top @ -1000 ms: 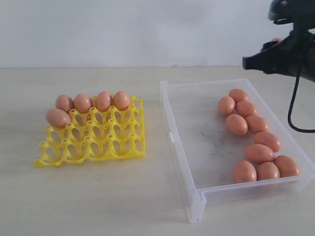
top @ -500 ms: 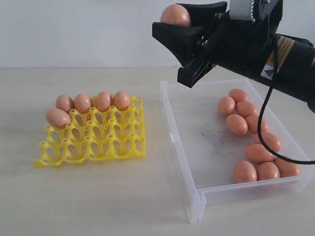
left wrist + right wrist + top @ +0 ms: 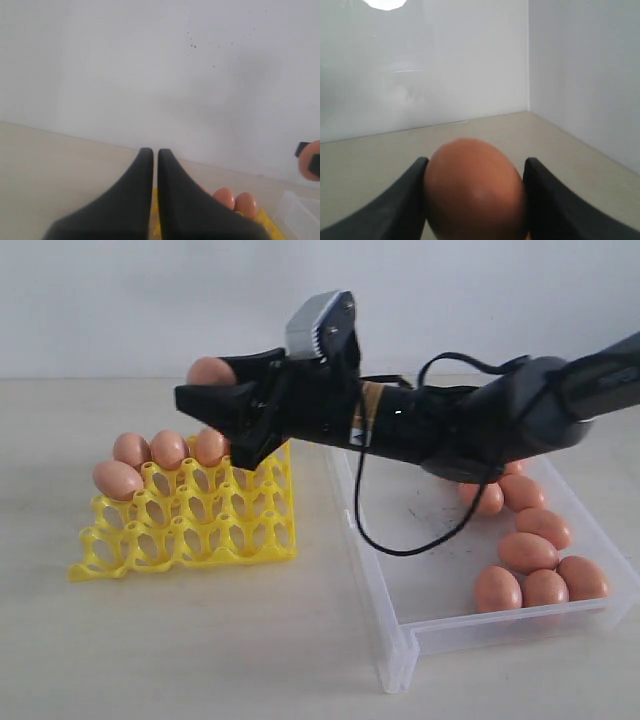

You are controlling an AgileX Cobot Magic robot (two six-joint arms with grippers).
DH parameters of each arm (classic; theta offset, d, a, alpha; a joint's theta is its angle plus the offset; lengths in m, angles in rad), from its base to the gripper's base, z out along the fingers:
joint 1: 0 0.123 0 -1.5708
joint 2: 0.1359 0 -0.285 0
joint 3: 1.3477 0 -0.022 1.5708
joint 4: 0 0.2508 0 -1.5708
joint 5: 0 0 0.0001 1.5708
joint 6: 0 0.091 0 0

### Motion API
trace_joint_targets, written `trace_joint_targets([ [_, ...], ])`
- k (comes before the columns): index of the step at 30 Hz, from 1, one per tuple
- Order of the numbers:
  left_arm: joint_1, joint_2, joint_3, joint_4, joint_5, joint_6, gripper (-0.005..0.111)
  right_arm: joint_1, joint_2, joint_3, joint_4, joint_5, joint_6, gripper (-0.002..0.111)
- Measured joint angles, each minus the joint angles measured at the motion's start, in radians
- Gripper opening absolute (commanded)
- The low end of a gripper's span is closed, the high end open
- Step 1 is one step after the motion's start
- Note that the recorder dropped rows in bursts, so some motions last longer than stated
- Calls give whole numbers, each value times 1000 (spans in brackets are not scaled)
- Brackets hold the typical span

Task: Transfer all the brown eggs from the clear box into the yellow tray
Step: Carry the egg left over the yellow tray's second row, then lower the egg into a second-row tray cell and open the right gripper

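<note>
My right gripper (image 3: pixel 205 385) reaches across, above the back row of the yellow tray (image 3: pixel 190 525), shut on a brown egg (image 3: pixel 208 369). In the right wrist view that egg (image 3: pixel 475 187) fills the gap between the black fingers (image 3: pixel 407 202). Several brown eggs (image 3: pixel 167 448) sit along the tray's back row and left side; the arm hides the back right cup. More eggs (image 3: pixel 527 551) lie along the right side of the clear box (image 3: pixel 420 570). My left gripper (image 3: pixel 155 152) is shut and empty, out of the exterior view, near the tray's eggs (image 3: pixel 224 197).
A pale wall rises behind the beige table (image 3: pixel 200 640). The right arm's black cable (image 3: pixel 400 545) hangs over the box's left part. A corner of the clear box (image 3: pixel 300 215) shows in the left wrist view.
The right arm has swung left from above the box to above the tray's back row, carrying the egg. The eggs in tray and box have not moved.
</note>
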Motion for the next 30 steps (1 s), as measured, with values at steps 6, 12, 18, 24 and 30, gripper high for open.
trace_joint_targets([
  [6,0,0,0,0,0,0,4,80,195,-255,-64,29,135,0],
  [12,0,0,0,0,0,0,4,102,343,-444,-74,93,244,0],
  [18,0,0,0,0,0,0,4,102,454,-568,-76,204,326,0],
  [24,0,0,0,0,0,0,4,102,475,-590,-80,295,344,0],
  [30,0,0,0,0,0,0,4,102,475,-593,-82,305,382,0],
])
